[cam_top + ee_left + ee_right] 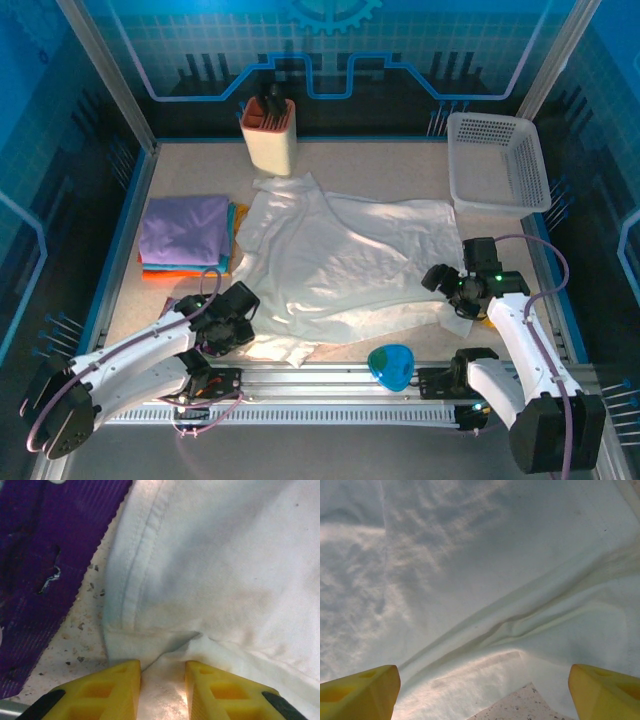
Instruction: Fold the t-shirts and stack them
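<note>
The white t-shirt (340,260) lay spread mid-table, a folded purple-and-orange pile (187,238) at its 9 o'clock. At its 7 o'clock corner the left gripper (162,667) straddled a hem fold with narrowed jaws (clamped or not, I couldn't tell). The right gripper (482,676) gaped open at 4 o'clock.
</note>
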